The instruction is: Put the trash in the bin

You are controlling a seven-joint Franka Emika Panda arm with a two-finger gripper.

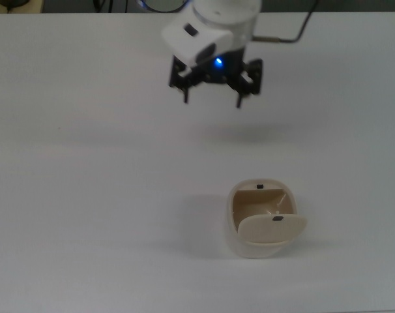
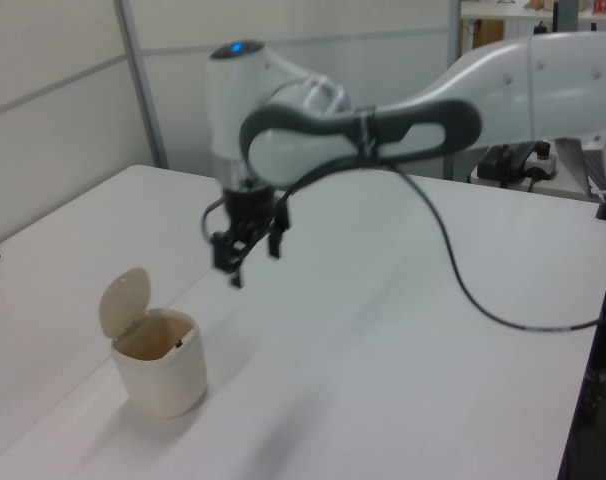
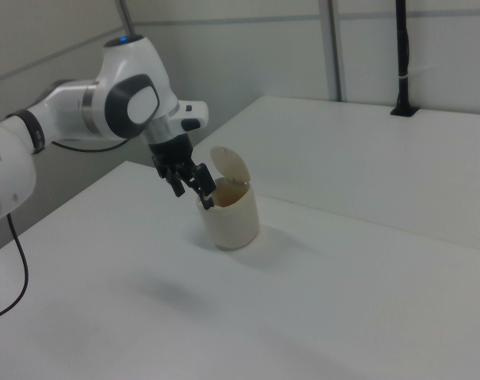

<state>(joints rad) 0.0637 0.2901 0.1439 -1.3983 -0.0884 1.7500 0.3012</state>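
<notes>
Trash is out of sight, presumably inside the bin well below the pincer, which hangs spread wide and empty above the worktop; a careless descent could topple the bin

You are working under bright, even overhead light with no hard glare. The white table nearly washes out. The gripper casts a soft, faint shadow; the bin throws another toward the top view's left. All views look slightly soft.
</notes>
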